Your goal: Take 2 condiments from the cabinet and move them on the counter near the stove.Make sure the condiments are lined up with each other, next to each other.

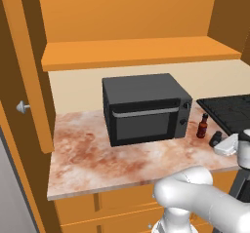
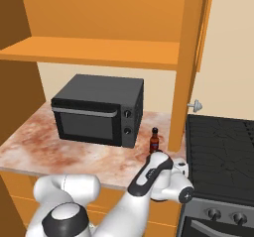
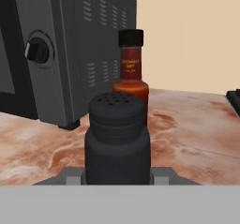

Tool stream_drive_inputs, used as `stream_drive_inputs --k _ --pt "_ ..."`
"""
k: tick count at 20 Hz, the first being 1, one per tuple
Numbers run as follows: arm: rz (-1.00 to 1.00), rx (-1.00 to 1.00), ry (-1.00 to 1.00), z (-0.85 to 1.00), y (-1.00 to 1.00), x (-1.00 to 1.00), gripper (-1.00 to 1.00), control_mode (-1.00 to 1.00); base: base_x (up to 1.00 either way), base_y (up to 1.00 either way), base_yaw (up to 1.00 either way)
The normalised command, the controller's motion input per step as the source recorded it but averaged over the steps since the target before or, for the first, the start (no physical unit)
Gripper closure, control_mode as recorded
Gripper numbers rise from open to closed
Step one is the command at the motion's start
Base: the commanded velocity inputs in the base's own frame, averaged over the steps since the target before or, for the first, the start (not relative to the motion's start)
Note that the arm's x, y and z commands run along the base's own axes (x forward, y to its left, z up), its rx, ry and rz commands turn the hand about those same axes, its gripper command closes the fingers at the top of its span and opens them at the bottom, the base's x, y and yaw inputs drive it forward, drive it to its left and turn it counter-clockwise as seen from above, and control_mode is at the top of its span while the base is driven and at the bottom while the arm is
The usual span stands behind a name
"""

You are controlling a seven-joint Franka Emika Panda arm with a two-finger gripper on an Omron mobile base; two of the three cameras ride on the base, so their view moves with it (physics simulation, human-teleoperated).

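Gripper: we see the two-finger gripper (image 1: 220,142) low over the right end of the reddish-brown and cream marbled stone counter (image 1: 93,159), jaws closed on the short dark grey-black tapered shaker (image 3: 117,138).
Shaker: upright, perforated top up; in the hand view it stands between the grey finger pads (image 3: 161,175). Base hidden by the fingers, so we can't tell if it touches the counter. In the left base view it shows as a small dark shape (image 1: 215,139) at the gripper's tip.
Sauce bottle: the slim dark red sauce bottle with black cap and red label (image 1: 202,126) stands upright on the counter, just beside the shaker, between the microwave's right side and the cooktop. In the hand view it sits directly behind the shaker (image 3: 131,68).
Microwave: boxy black microwave with silver handle (image 1: 144,107) at the counter's back, door shut.
Stove: flat black cooktop with dark grates (image 2: 221,149) adjoins the counter's right edge.
Cabinet: orange-brown wooden wall cabinet (image 1: 132,51) above, shelf board bare; door open, round metal knob (image 2: 196,105) visible.
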Motion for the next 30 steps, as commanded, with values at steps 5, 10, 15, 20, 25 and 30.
stream_drive_inputs --k 5,10,15,20,25,30 --pt "0.00 0.00 -0.03 -0.10 0.00 0.14 1.00 -1.00 0.00 0.00 0.00" --pt "0.00 0.00 -0.01 -0.11 0.00 0.13 1.00 -1.00 0.00 0.00 0.00" --pt "0.00 0.00 -0.01 -0.06 0.00 0.15 1.00 -1.00 0.00 0.00 0.00" --pt "0.00 0.01 0.00 -0.02 0.00 0.11 1.00 -1.00 0.00 0.00 0.00" --pt "0.00 0.00 0.00 -0.06 0.01 0.04 1.00 -1.00 0.00 0.00 0.00" --pt "0.00 0.00 0.00 -0.11 0.07 0.03 1.00 -1.00 0.00 0.00 0.00"
